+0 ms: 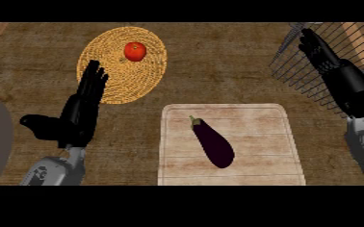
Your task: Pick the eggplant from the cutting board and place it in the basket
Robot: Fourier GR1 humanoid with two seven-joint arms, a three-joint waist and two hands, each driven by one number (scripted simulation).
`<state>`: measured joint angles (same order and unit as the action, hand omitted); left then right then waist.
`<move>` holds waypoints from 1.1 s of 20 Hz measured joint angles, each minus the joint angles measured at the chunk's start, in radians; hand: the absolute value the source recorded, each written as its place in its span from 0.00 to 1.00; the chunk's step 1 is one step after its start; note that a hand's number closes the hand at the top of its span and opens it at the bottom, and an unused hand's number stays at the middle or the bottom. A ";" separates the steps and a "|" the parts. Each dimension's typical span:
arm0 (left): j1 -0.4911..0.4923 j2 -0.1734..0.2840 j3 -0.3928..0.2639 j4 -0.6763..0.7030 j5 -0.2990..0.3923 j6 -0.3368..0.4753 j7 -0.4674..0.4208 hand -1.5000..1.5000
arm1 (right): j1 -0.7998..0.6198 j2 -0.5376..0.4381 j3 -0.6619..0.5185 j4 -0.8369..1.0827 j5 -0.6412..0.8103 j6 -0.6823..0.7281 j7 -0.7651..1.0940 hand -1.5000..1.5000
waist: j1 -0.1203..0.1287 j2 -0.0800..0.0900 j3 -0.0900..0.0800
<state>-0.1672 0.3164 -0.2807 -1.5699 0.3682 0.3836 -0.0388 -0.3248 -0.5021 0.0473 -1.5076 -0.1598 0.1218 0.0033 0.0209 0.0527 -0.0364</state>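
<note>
Brown wood-grain desk (pixel 213 72), seen steeply from above, with nothing of the task done yet by the look of it. At far left, left robot hand (pixel 82 108) open, fingers straight and pointing up, resting over the desk with its fingertips over the left part of a round woven mat (pixel 107 84). On that mat, a red tomato (pixel 135 51), no part of the job. Toward the middle, pale cutting board (pixel 249 125), and on it the dark purple eggplant (pixel 213 143), lying slantwise, stem end up and to the left, untouched by either hand. At far right, wire basket (pixel 298 77) at the picture's edge, nothing visible inside as far as can be told. In front of the basket's wire, right robot hand (pixel 328 67) open too, fingers straight, holding nothing and well apart from the eggplant. Left to do, judging from this: reach to the board, grasp the eggplant, carry it right, set it in the basket.
</note>
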 measured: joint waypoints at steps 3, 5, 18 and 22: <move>-0.011 0.021 0.007 0.043 0.000 -0.022 0.018 0.50 | -0.074 0.069 0.067 0.034 -0.045 0.068 0.008 1.00 | 0.024 -0.016 0.019; -0.026 0.053 0.003 0.059 -0.012 -0.039 0.041 0.50 | -0.126 0.135 0.113 0.049 -0.108 0.138 0.001 1.00 | 0.061 -0.013 0.029; -0.058 0.187 0.072 0.184 0.015 -0.157 0.171 0.50 | -0.282 0.404 0.573 -0.047 0.106 0.401 -0.213 0.00 | 0.016 -0.045 0.037; -0.055 0.196 0.094 0.206 0.017 -0.174 0.175 0.50 | -0.378 0.446 0.579 -0.094 0.092 0.426 0.013 0.00 | -0.005 -0.054 0.035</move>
<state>-0.2218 0.5124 -0.1867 -1.3641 0.3853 0.2095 0.1364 -0.7028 -0.0559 0.6265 -1.6017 -0.0676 0.5478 0.0159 0.0158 -0.0015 -0.0011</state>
